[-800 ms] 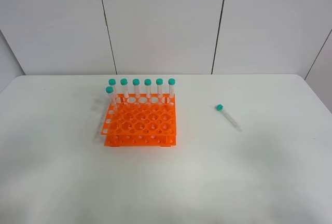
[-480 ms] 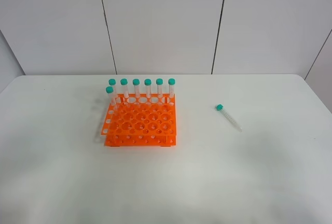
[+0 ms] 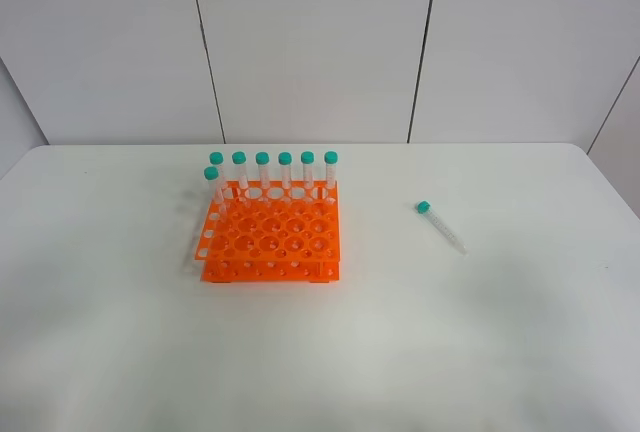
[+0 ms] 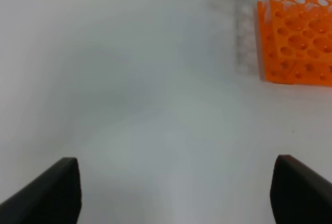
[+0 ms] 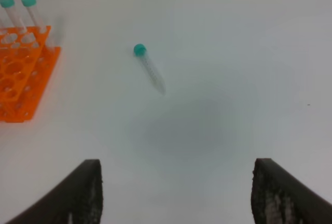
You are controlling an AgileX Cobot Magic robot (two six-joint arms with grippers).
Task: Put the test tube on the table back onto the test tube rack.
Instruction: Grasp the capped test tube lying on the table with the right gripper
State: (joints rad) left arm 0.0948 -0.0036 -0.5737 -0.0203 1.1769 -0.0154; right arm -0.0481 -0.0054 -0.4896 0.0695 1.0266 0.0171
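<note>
As left hand (image 4: 176, 159) and right hand (image 5: 176, 162) gape, the test tube (image 3: 442, 229) lies diagonal, cap (image 3: 423, 207) toward rack (image 3: 270, 239).

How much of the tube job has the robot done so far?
Nothing looks done: the test tube lies on the table, apart from the test tube rack. Nothing is in hand: the left gripper and right gripper are open, empty. Left: grab the tube and stand it in a free hole.
</note>
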